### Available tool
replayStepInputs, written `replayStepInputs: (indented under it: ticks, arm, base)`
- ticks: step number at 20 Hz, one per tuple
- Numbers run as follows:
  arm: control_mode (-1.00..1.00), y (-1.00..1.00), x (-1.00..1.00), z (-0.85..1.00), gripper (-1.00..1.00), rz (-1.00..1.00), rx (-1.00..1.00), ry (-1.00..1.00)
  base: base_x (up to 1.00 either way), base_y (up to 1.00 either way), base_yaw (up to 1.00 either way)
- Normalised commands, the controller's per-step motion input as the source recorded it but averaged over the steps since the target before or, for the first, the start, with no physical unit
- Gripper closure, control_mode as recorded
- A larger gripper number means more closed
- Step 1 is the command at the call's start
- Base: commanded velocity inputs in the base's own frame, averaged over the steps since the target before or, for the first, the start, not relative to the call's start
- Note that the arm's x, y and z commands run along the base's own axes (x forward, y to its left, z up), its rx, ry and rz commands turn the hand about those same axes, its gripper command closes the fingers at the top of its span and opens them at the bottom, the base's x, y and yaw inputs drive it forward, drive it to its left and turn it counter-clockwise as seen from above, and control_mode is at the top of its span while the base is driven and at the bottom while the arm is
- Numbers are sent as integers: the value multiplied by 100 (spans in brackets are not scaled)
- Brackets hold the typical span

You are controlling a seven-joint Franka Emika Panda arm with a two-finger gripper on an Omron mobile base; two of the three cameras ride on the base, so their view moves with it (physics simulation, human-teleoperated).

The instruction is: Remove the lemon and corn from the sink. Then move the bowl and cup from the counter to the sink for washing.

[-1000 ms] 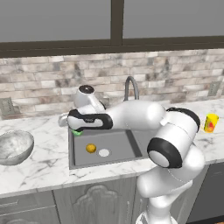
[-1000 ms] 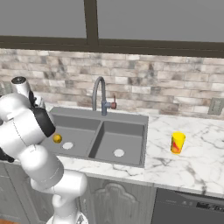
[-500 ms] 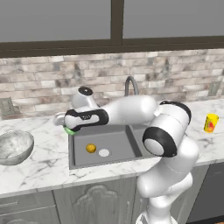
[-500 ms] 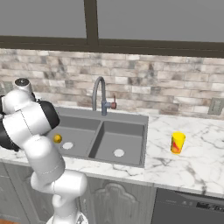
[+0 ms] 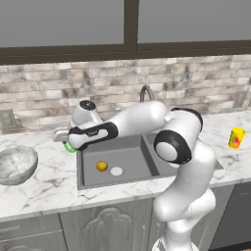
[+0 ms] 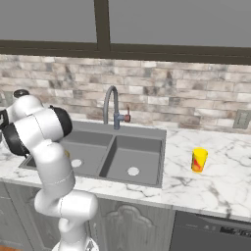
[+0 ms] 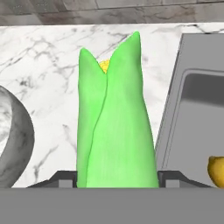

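- Fingers (image 7: pixel 117 181) clamp the corn (image 7: pixel 116 122) at its base, held partly apart by its girth; the husk tip points away from the hand, with yellow kernels showing at the split.
- Corn hangs above the marble worktop (image 7: pixel 52 65), just outside the left rim of the sink (image 5: pixel 88 184); in the left base view it is a green patch (image 5: pixel 70 147) under the wrist.
- Risk: released from this height, the tapered cob could roll back over the sink rim, or towards the bowl (image 5: pixel 15 164) lying further left of the sink.
- Risk: the grip sits low on the cob, so a quick swing could tilt it between the fingers.
- Sink, left basin: the lemon (image 5: pixel 102 166) lies beside the drain, not yet removed. Right basin: nothing visible apart from its drain.
- Bowl: contents not visible.
- Cup (image 6: pixel 199 160) stands upright on the worktop well right of the sink; its inside cannot be judged.
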Motion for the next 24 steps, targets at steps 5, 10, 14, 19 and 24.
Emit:
replayStepInputs:
  ticks: [5,10,14,19,24]
  arm:
    - [-100,30,15,-9,100,0,0,0]
    - [-100,23,14,-16,100,0,0,2]
    - [-100,20,15,-17,100,-1,0,2]
    - [-100,16,16,-21,100,-1,0,5]
    - [-100,13,14,-22,100,0,0,9]
  base:
    - [0,0,0]
    - [0,0,0]
    - [0,0,0]
    - [0,0,0]
    - [0,0,0]
